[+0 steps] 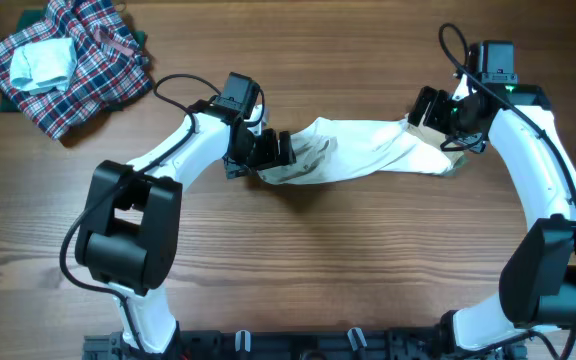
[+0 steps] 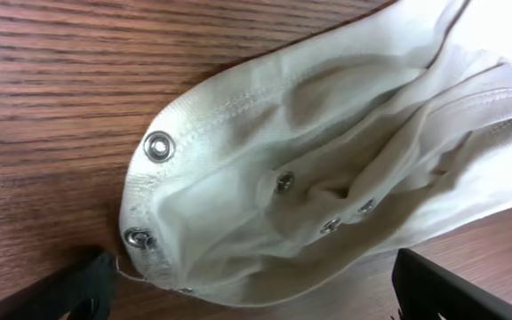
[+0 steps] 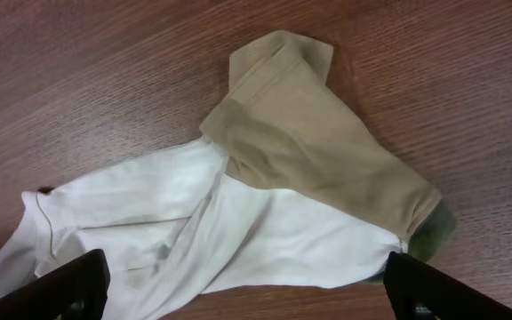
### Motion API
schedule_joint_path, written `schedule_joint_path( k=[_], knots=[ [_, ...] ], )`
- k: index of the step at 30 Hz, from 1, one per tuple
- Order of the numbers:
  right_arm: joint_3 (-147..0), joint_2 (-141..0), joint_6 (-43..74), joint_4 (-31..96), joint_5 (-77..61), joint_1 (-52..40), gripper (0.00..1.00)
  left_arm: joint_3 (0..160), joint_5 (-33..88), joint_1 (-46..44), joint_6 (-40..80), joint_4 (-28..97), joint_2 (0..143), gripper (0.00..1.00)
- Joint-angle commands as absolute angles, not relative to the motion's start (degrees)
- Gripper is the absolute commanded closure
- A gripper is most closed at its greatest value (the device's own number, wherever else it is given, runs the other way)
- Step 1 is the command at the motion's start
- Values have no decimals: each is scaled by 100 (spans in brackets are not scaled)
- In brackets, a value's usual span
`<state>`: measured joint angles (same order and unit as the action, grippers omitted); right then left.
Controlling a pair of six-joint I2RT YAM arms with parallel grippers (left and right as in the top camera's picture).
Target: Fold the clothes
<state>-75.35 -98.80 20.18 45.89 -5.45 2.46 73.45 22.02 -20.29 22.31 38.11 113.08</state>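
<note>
garment (image 1: 358,150) lies twisted rope-like, running left-right across the middle of the tabletop (image 1: 288,260), slightly nearer the right edge. The left claw (image 1: 273,152) sits at its snap end and the right claw (image 1: 440,125) at its sleeve end. Both claws are spread wide in their wrist views, with cloth lying between the fingers and nothing pinched.

My read: the step in hand is to grab both ends and spread the piece flat before any fold. To do it well:
- left takes the hem edge by the snaps (image 2: 158,147), not the bunched middle
- right takes the tan sleeve (image 3: 309,133) near its cuff
- pull apart evenly, low over the wood, letting the twist unwind

Views: only overhead shows the twist. It also shows the plaid heap (image 1: 78,70) with the pale blue-white piece (image 1: 43,62) on it at the far left corner, well apart. Only left wrist resolves the snaps. Right wrist best shows the green patch (image 3: 434,233) under the sleeve.
</note>
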Motion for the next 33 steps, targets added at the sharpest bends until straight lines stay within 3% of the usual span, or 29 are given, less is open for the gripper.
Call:
schedule_joint_path(
  k=[1, 33],
  knots=[
    [-7529, -9915, 1929, 4602, -427, 259, 0, 7317, 2390, -2018, 2196, 3785, 11417, 0],
    [-7529, -9915, 1922, 4637, -425, 261, 0, 7317, 2917, -2344, 2493, 3044, 11869, 0]
  ],
)
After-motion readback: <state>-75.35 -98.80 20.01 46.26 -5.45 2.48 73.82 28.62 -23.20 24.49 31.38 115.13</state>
